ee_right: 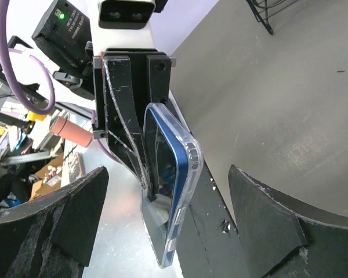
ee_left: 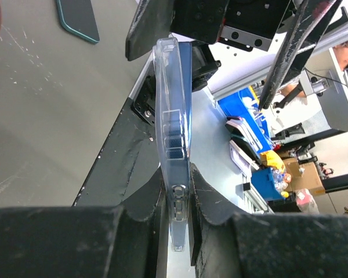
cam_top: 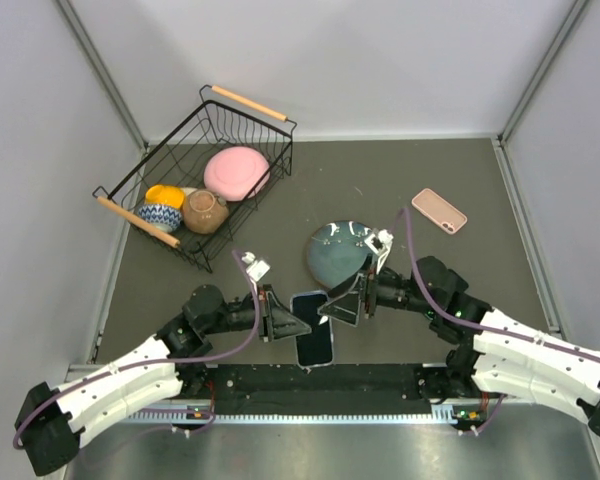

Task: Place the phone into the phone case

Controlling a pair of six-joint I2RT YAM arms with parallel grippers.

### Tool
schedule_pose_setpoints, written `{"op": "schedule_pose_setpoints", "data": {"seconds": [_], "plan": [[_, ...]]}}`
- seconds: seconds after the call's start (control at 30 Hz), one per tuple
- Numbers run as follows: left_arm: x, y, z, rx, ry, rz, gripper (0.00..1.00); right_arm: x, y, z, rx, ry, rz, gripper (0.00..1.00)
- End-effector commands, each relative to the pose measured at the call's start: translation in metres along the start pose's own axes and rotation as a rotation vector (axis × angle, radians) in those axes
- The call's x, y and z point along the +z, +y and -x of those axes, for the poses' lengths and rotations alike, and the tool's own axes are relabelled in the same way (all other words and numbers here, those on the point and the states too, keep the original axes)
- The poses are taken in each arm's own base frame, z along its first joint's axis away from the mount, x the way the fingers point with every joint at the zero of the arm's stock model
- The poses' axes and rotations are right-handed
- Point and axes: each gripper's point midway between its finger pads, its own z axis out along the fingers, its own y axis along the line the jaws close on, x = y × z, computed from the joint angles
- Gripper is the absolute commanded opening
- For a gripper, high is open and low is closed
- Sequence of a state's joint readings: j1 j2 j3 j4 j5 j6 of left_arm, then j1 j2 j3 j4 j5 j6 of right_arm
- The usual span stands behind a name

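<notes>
Phone, blue, sits inside the clear phone case, held flat above the near side of the tabletop. The left fingers pinch the case's edge; the right fingers stand wide apart on either side, gripping nothing.

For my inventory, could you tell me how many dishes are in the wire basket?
4: pink plate at the back right, brown pot beside it, yellow bowl and blue patterned bowl leftmost; more may be hidden.
</notes>
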State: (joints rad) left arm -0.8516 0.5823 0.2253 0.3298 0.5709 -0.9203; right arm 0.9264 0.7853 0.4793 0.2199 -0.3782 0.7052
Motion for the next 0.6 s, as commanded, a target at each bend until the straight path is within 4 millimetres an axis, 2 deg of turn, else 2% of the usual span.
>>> {"op": "schedule_pose_setpoints", "data": {"seconds": [0.0,0.1,0.23,0.33,0.5,0.57], "plan": [[-0.003,-0.025,0.007,0.088,-0.025,-0.119,0.0,0.005,0.026,0.024,-0.058,-0.029,0.091,0.83],[-0.003,-0.026,0.005,0.086,-0.025,-0.133,0.0,0.006,0.03,0.025,-0.066,-0.024,0.11,0.82],[-0.003,-0.023,0.003,0.078,-0.021,-0.127,0.0,0.007,0.032,0.026,-0.08,-0.015,0.122,0.65],[-0.002,-0.021,0.003,0.078,-0.018,-0.121,0.0,0.008,0.035,0.027,-0.095,-0.022,0.143,0.59],[0.0,-0.017,0.005,0.077,-0.03,-0.107,0.0,0.016,0.032,0.022,-0.092,0.01,0.154,0.57],[0.0,-0.017,0.006,0.077,-0.031,-0.102,0.0,0.017,0.032,0.02,-0.087,0.019,0.159,0.51]]}}
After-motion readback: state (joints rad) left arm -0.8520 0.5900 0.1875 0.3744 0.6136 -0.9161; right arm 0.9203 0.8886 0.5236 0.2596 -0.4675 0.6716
